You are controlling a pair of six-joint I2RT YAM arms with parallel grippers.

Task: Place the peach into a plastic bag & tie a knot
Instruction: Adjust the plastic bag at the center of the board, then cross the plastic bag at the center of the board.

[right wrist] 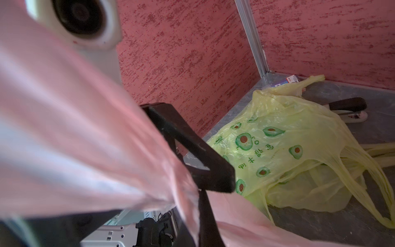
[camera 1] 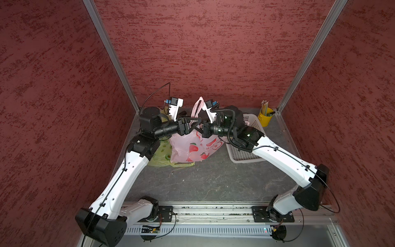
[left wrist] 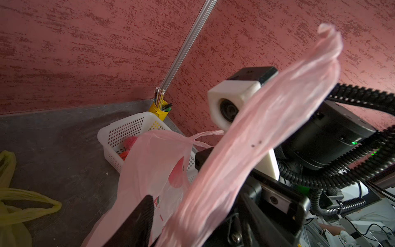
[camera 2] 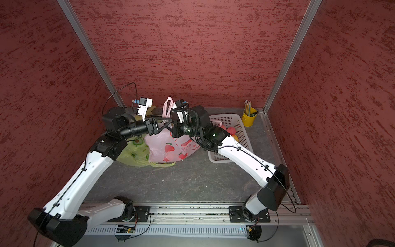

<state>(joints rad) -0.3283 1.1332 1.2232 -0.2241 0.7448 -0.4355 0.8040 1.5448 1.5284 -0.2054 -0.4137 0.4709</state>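
While the two arms meet tip to tip above the pink bag (camera 1: 192, 147), which sits on the table (camera 1: 213, 177) against the green bag (camera 1: 162, 154) and just beside the white basket (camera 2: 224, 117), the step in hand appears to be gathering a handle for the knot. The right gripper (camera 1: 198, 126) has its jaws pressed together, and its wrist view shows pink film drawn into them, so I judge it is pinching the pink bag near its mouth. The left gripper (camera 1: 191, 125) has its jaws spread, and the long handle (left wrist: 267, 139) seems to run between them before rising free above both grippers. Whether a peach is inside the pink bag cannot be seen; peach-coloured fruit (camera 2: 231, 130) lies in the white basket. To do this well, the left jaws should probably close squarely across the whole bunched band, not on one edge, since thin film slips or tears when nipped at a fold. The right pinch ought to be firm so the band is taut as the left closes, and with the two grippers so near each other the closing needs care against a clash. A gentle, mostly sideways pull seems wise, so the bag's body rests on the table and nothing tips out. A second handle (left wrist: 205, 134), thinner, hangs loose toward the basket and will be wanted for the crossing.
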